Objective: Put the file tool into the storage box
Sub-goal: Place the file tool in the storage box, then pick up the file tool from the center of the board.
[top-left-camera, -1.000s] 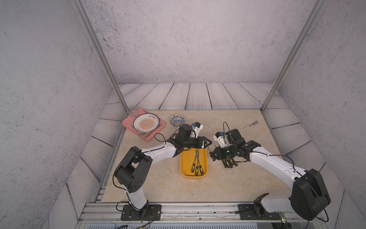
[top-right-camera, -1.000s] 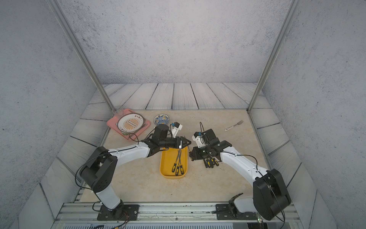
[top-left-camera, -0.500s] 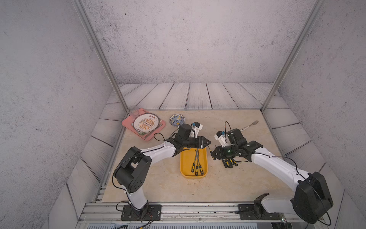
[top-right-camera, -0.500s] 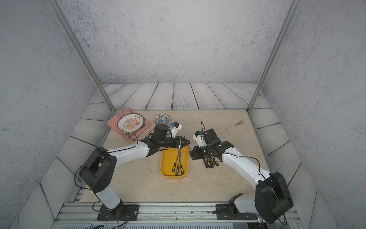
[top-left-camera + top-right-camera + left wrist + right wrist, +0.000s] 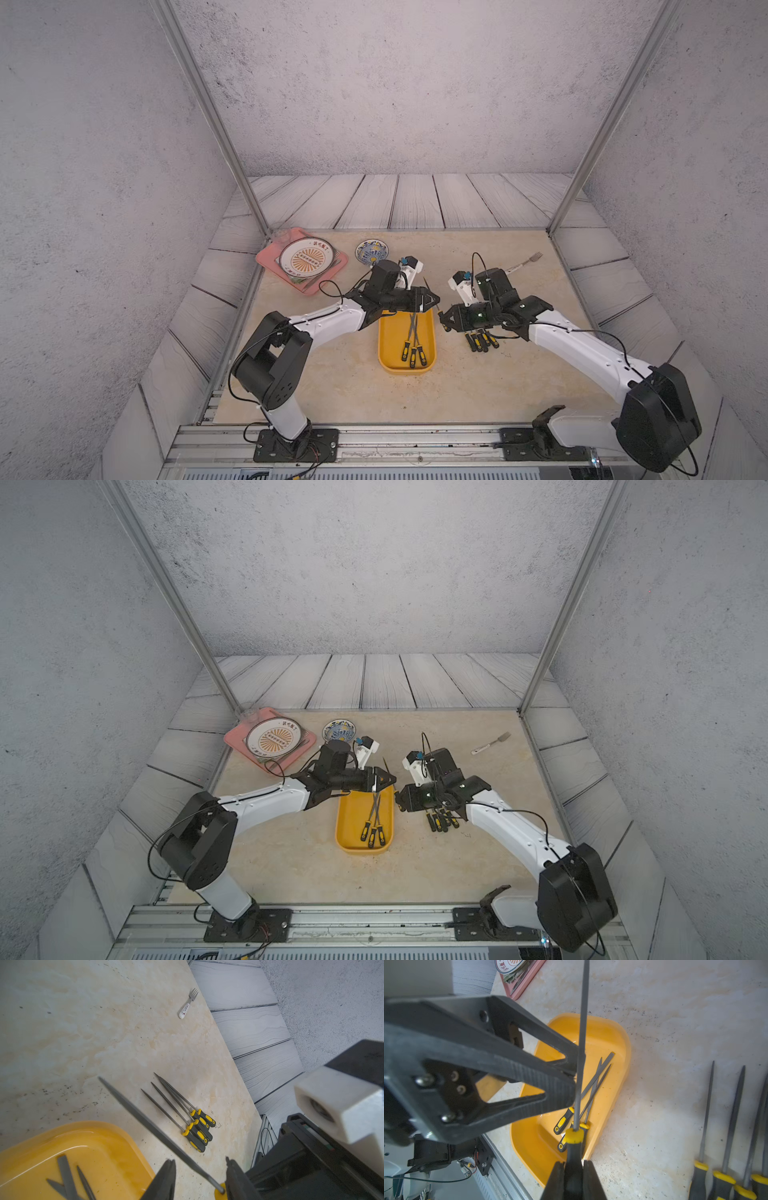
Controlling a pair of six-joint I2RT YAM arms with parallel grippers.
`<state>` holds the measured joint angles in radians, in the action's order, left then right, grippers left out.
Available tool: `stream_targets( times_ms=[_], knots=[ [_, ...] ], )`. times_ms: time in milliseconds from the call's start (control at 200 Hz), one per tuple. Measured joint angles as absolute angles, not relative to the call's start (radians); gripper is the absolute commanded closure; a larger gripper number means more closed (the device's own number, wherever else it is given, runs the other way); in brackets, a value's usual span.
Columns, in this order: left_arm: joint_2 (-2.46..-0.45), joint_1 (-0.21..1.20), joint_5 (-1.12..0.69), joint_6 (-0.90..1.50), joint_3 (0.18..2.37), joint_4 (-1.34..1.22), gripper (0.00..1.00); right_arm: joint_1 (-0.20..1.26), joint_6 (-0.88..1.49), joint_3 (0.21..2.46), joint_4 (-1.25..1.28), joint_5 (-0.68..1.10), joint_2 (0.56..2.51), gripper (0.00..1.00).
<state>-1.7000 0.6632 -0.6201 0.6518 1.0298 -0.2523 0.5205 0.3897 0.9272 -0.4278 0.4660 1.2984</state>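
Your right fingers (image 5: 554, 1182) clamp the file tool (image 5: 580, 1064) by its black handle, whose end is cut off from view; the blade stands clear of the desk (image 5: 83, 1043), just beside the yellow storage box (image 5: 612, 1030), between your left fingers (image 5: 164, 1180), which stand apart.

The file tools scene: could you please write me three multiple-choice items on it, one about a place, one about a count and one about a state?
1. Where does the fork lie? A in the storage box; B in the right gripper; C on the table.
2. How many files lie in the storage box? A three; B one; C six.
3. The right gripper is: A open; B shut on a file by its handle; C shut on the fork.
Key: C, it rests on the bare table; A, three yellow-and-black handles show there; B, its jaws clamp the black handle.
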Motion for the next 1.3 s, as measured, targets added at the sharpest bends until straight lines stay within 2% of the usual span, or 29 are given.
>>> stream_targets(
  times_ms=[60,100,155,195,285,340,420,471,641,706,791,866,966,1301],
  knots=[
    [-1.725,0.663,-0.625,0.668,1.03,-0.277,0.57,0.521,0.39,0.927,-0.425,0.469,1.293,1.0],
    [-1.74,0.663,-0.632,0.68,1.031,-0.292,0.62,0.521,0.39,0.927,-0.426,0.468,1.29,1.0],
    [-1.76,0.663,-0.642,0.706,1.036,-0.314,0.8,0.521,0.391,0.927,-0.433,0.468,1.288,1.0],
    [-1.768,0.663,-0.656,0.72,1.04,-0.329,0.89,0.521,0.391,0.927,-0.434,0.464,1.288,1.0],
    [-1.761,0.676,-0.719,0.768,1.064,-0.39,0.99,0.525,0.383,0.918,-0.432,0.453,1.291,1.0],
    [-1.748,0.682,-0.714,0.762,1.066,-0.395,1.0,0.526,0.38,0.919,-0.429,0.454,1.285,0.98],
    [-1.743,0.674,-0.723,0.765,1.059,-0.396,1.0,0.527,0.376,0.919,-0.424,0.453,1.28,0.79],
    [-1.736,0.673,-0.723,0.762,1.051,-0.391,1.0,0.529,0.374,0.919,-0.426,0.453,1.282,0.72],
    [-1.696,0.642,-0.657,0.631,0.985,-0.233,1.0,0.527,0.378,0.921,-0.425,0.449,1.275,0.68],
    [-1.687,0.633,-0.631,0.583,0.955,-0.167,0.92,0.526,0.378,0.921,-0.427,0.445,1.275,0.68],
    [-1.683,0.632,-0.606,0.532,0.92,-0.105,0.65,0.526,0.379,0.921,-0.427,0.442,1.275,0.67],
    [-1.684,0.633,-0.594,0.518,0.9,-0.07,0.54,0.526,0.381,0.921,-0.428,0.432,1.275,0.65],
    [-1.684,0.633,-0.583,0.5,0.899,-0.049,0.51,0.526,0.383,0.921,-0.437,0.392,1.277,0.61],
    [-1.684,0.633,-0.568,0.505,0.943,-0.059,0.5,0.526,0.393,0.925,-0.569,0.105,1.388,0.61]
  ],
)
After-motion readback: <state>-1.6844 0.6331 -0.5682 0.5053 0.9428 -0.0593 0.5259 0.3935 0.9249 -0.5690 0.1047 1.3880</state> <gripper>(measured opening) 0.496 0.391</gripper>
